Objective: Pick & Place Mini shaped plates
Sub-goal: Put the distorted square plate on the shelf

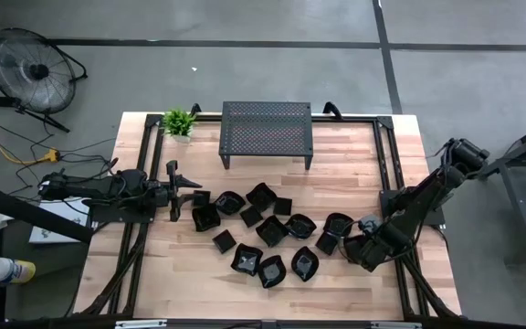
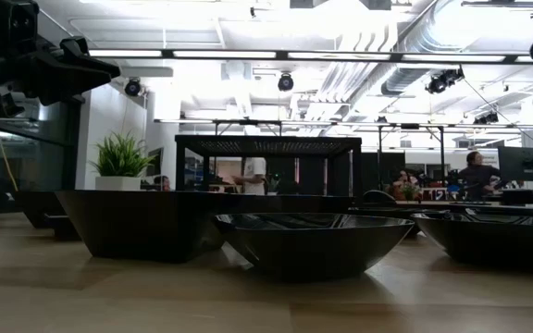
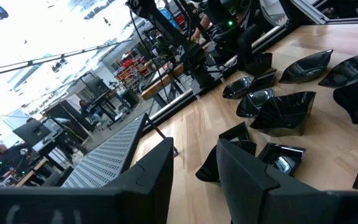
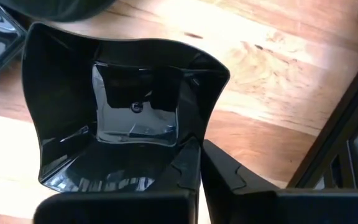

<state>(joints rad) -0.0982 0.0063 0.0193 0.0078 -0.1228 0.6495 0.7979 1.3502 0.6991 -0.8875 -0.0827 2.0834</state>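
Mini shaped plates [image 1: 272, 233], roughly fifteen, unlabelled, clustered mid-table before one perforated stand [image 1: 267, 130]; right gripper [image 1: 354, 247] clenched on the rim of one square plate [image 4: 129, 106]; left gripper [image 1: 183, 189] released beside the cluster.

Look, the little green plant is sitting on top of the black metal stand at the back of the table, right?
Not quite. In the high view the little green plant sits on the table beside the black metal stand, off its left end, not on top. It is at the back.
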